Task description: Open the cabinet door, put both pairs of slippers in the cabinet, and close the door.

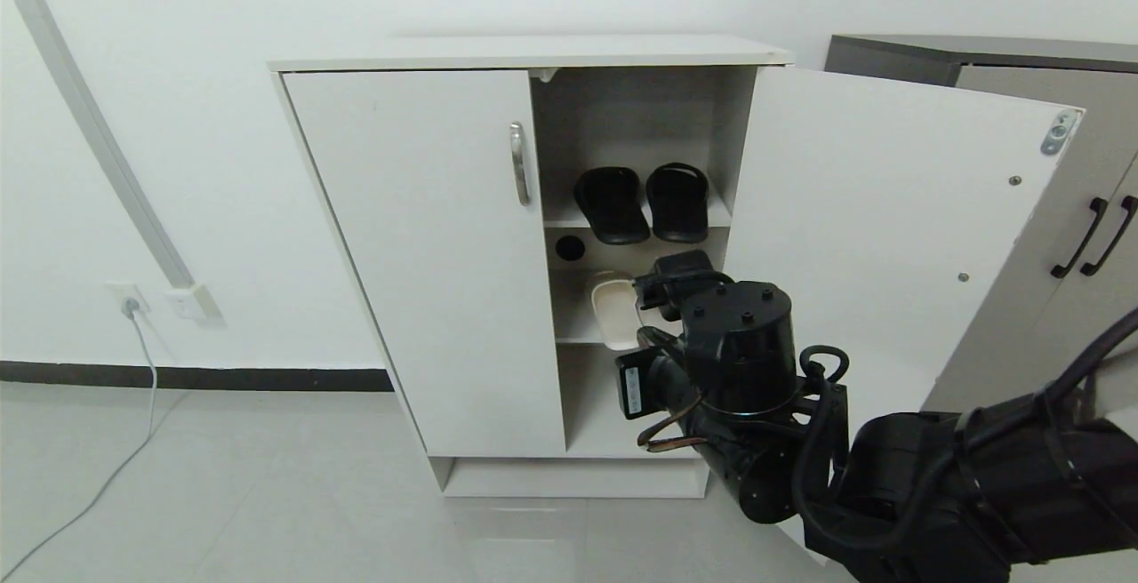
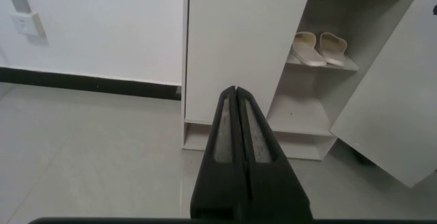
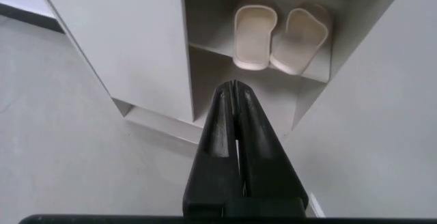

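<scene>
Both pairs shelved; closing the door remains.
The black slippers (image 1: 642,203) sit mid-frame in the head view, the cream slippers (image 1: 613,312) on the shelf (image 1: 573,323) below. The right tool (image 3: 235,87) and left tool (image 2: 236,91) are both clenched, empty. The next move likely calls for pushing the open door (image 1: 880,236), right of frame, shut.

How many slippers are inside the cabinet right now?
4. One black rubber slipper and its black mate sit side by side on the upper shelf; one cream slipper and its cream mate sit on the shelf below. None looks hidden.
</scene>
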Tool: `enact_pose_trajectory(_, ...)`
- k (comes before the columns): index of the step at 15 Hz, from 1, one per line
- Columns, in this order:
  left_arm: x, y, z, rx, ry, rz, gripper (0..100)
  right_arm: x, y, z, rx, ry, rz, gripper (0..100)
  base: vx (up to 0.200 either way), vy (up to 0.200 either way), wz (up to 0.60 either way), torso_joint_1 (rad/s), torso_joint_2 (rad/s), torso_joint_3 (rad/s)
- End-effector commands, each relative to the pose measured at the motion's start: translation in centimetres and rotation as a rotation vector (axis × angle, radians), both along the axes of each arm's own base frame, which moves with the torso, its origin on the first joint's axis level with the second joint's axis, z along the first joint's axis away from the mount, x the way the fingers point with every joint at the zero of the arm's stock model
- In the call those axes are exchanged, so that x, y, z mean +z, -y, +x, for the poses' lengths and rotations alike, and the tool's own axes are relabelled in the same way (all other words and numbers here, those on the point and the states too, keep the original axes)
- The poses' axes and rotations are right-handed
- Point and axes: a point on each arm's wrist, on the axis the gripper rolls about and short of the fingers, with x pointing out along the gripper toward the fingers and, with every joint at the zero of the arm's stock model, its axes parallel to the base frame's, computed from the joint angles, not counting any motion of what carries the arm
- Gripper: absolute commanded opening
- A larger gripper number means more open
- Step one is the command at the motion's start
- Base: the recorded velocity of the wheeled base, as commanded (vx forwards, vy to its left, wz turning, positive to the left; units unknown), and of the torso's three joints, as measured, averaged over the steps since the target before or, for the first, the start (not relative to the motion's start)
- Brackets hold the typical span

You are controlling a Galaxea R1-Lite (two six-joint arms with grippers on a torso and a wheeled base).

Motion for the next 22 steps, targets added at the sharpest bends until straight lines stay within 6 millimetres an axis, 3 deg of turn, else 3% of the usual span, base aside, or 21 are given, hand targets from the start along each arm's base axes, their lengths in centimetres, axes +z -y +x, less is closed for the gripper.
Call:
enact_pose_trajectory(1,-0.02,0.0,0.0,0.001,0.0,0.0,0,-0.26,-0.13,0.09,0.001,-0.004,-0.005,0,0.0,0.0,0.0,0.0,0.0,0.0)
enact_pose_trajectory(9,0.02,0.0,-0.01,0.001,0.001,-0.001,0,-0.64,0.16,0.16,-0.005,-0.009,-0.025,0,0.0,0.0,0.0,0.023,-0.31,-0.288)
enact_pose_trajectory(22,-0.02,0.0,0.0,0.001,0.0,-0.001,0,-0.81,0.21,0.34,-0.009,-0.011,-0.031,0,0.0,0.0,0.0,0.146,-0.48,-0.331)
